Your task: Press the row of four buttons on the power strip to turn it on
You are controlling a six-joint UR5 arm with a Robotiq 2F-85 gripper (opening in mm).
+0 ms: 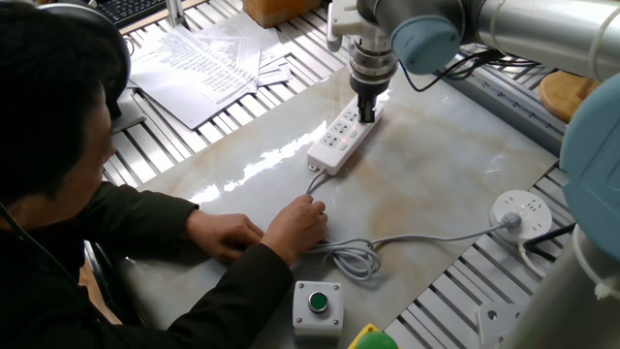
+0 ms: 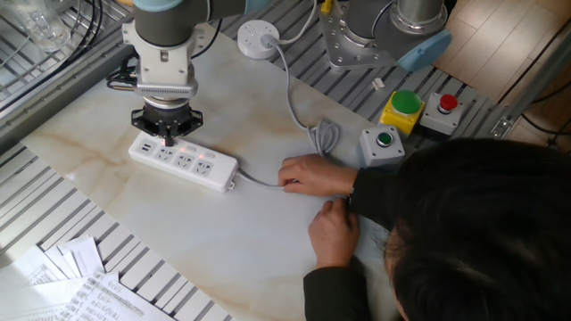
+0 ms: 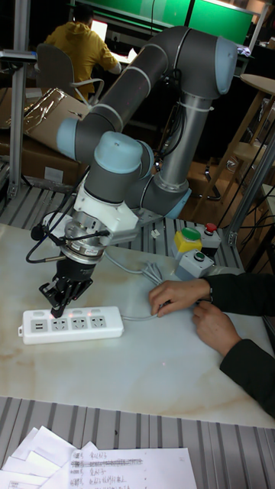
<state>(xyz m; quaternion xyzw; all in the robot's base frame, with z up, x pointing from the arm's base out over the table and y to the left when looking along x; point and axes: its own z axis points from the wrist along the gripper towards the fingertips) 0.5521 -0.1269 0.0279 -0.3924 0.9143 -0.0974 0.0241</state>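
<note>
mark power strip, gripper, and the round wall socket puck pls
power strip (image 2: pixel 198 166): the other fixed view, top face near cable end.
gripper (image 3: pixel 58 309): tall fixed view, fingertips.
round socket puck (image 1: pixel 519 213): one fixed view, top face.

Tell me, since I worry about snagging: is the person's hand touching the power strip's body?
No. The hand rests on the cable, apart from the power strip.

Arm bent low, wrist vertical, pincer (image 3: pixel 58 308) tips straight down.
</note>
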